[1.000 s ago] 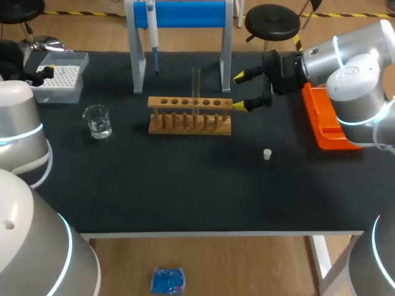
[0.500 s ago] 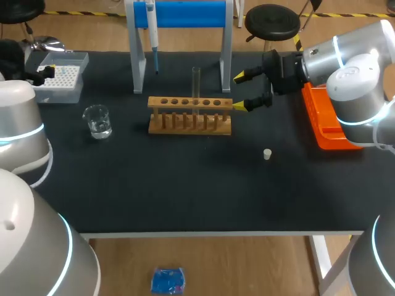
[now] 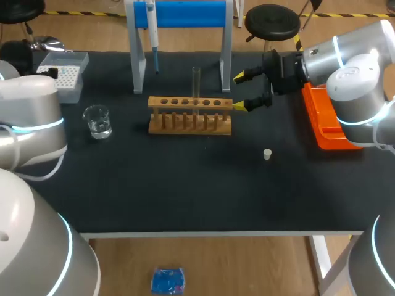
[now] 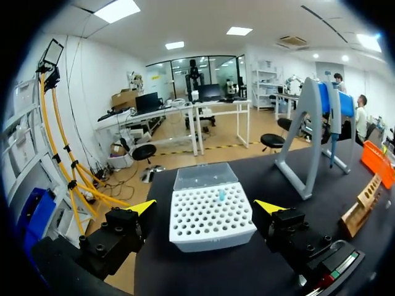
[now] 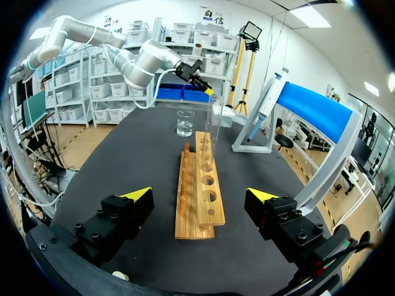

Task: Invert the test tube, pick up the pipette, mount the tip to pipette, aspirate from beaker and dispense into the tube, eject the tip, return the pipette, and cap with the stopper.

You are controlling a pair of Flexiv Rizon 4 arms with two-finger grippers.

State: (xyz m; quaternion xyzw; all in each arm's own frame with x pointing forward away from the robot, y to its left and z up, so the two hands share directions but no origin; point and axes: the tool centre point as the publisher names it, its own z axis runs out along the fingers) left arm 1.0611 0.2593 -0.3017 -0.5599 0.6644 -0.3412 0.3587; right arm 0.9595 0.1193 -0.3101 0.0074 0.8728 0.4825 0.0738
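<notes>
A clear test tube (image 3: 196, 82) stands upright in the wooden rack (image 3: 190, 115). My right gripper (image 3: 239, 91) hangs open just right of the rack, nothing between its fingers; in its wrist view the rack (image 5: 200, 190) and the tube (image 5: 215, 132) lie straight ahead. The blue-and-white pipette (image 3: 152, 31) hangs on the blue stand (image 3: 180, 15). My left gripper (image 4: 207, 208) is open just short of the white tip box (image 4: 210, 217); in the head view it still shows beside the box. The beaker (image 3: 97, 121) holds clear liquid. A small white stopper (image 3: 267, 154) lies on the mat.
An orange tray (image 3: 327, 123) sits at the table's right edge under my right arm. The tip box (image 3: 62, 75) is at the far left corner. Open black mat stretches from the rack to the front edge.
My left arm's big link has swung up and to the right in the head view, its gripper still showing near the tip box. The right arm and all objects stay put.
</notes>
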